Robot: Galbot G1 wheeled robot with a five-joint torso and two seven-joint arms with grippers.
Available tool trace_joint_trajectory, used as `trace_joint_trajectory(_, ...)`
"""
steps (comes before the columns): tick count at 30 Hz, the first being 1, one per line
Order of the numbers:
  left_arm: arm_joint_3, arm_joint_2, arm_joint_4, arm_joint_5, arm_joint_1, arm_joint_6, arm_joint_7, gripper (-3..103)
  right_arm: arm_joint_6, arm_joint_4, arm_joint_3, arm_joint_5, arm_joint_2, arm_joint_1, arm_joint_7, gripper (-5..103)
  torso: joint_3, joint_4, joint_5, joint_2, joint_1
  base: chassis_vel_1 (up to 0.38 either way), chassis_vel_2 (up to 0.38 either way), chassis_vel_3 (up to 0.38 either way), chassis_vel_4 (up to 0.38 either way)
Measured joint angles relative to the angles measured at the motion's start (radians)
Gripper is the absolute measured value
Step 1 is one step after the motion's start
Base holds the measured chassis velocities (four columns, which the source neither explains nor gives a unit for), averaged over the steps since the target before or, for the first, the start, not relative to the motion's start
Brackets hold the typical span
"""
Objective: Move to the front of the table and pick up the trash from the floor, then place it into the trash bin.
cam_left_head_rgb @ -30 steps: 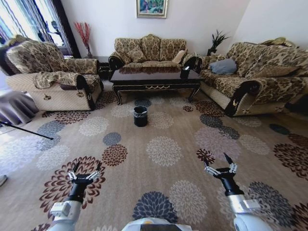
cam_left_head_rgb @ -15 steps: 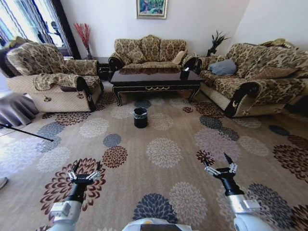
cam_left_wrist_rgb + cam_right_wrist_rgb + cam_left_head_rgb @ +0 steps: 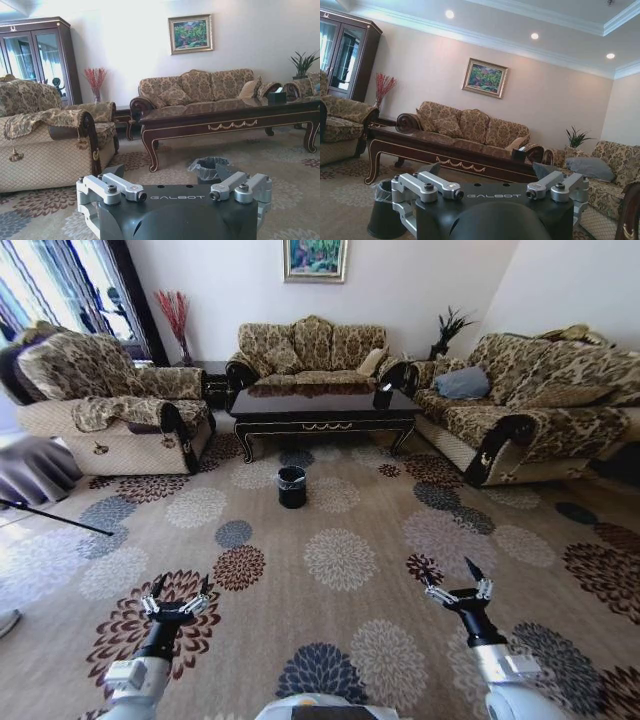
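Observation:
The table (image 3: 320,405) is long, dark and glossy with gold trim, and stands far ahead in front of the middle sofa. The trash bin (image 3: 292,486), small and black with a liner bag, sits on the carpet just before the table. I cannot make out the trash on the patterned carpet. My left gripper (image 3: 181,582) and right gripper (image 3: 449,573) are held open and empty high over the carpet, far short of the bin. The left wrist view has the table (image 3: 230,117) and bin (image 3: 207,167) beyond my left gripper (image 3: 169,171). The right wrist view shows the table (image 3: 450,150), the bin (image 3: 382,210) and my right gripper (image 3: 487,169).
Patterned sofas flank the table: an armchair sofa (image 3: 110,400) on the left, one (image 3: 310,350) behind it and one (image 3: 530,405) on the right. A dark rod (image 3: 55,517) lies across the floor at the left. Wide floral carpet (image 3: 340,555) lies between me and the bin.
The whole head view has shifted slightly, with table and bin sitting a little lower in the picture, so the camera moved. Both arms keep the same pose, fingers still open.

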Motion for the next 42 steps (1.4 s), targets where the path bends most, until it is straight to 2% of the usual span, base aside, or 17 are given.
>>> trace_joint_trajectory(24,0.000,0.000,0.000,0.000,0.000,0.000,0.000,100,0.000,0.000,0.000,0.000,0.000,0.000,0.000,100,0.043,-0.0002,-0.0002,0.077,0.034,0.000,0.000,0.000,0.000)
trace_joint_trajectory(42,0.000,0.000,0.000,0.000,0.000,0.000,0.000,100,0.000,0.000,0.000,0.000,0.000,0.000,0.000,100,0.092,-0.0001,-0.0001,0.162,0.070,0.000,0.000,0.000,0.000)
